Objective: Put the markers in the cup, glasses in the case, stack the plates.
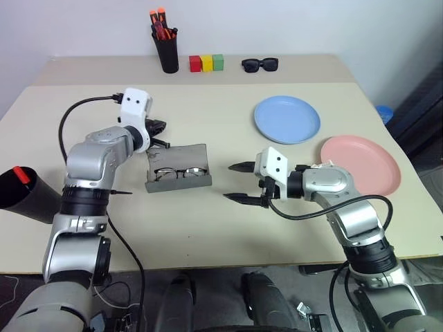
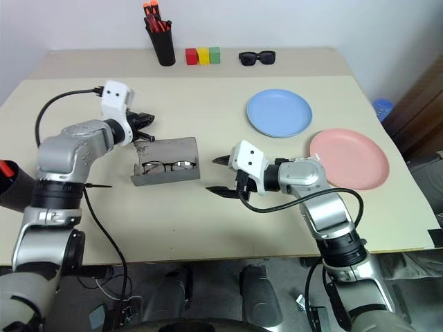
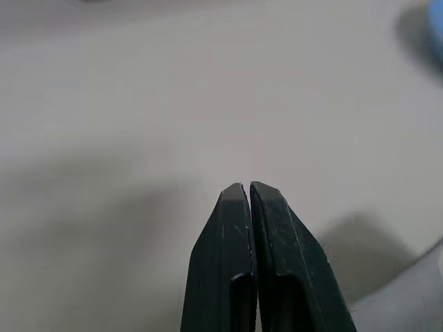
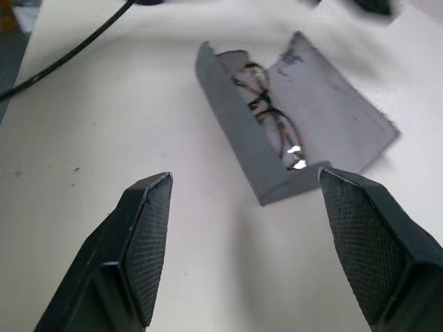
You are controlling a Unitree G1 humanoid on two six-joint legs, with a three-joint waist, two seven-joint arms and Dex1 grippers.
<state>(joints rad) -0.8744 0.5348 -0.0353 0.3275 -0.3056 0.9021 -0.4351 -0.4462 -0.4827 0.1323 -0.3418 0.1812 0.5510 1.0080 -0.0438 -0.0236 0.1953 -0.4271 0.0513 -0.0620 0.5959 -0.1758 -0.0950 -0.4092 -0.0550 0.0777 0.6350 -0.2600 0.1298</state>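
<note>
The grey case (image 1: 178, 168) lies open mid-table with the wire-frame glasses (image 1: 180, 172) inside it; they also show in the right wrist view, case (image 4: 325, 117) and glasses (image 4: 268, 114). My left gripper (image 1: 160, 126) is shut on nothing, just behind the case's far left corner; its fingers (image 3: 239, 228) are pressed together. My right gripper (image 1: 237, 182) stands open to the right of the case, pointing at it and apart from it. The light blue plate (image 1: 286, 119) and pink plate (image 1: 361, 164) lie side by side at the right. The black cup (image 1: 24, 197) at the left edge holds a red-capped marker (image 1: 23, 175).
At the back stand a black pen holder (image 1: 166, 50) with orange-capped markers, three coloured blocks (image 1: 206, 63) and black sunglasses (image 1: 259, 65). A thin dark tip (image 1: 119, 192) sticks out from behind my left arm. A cable loops over the left arm.
</note>
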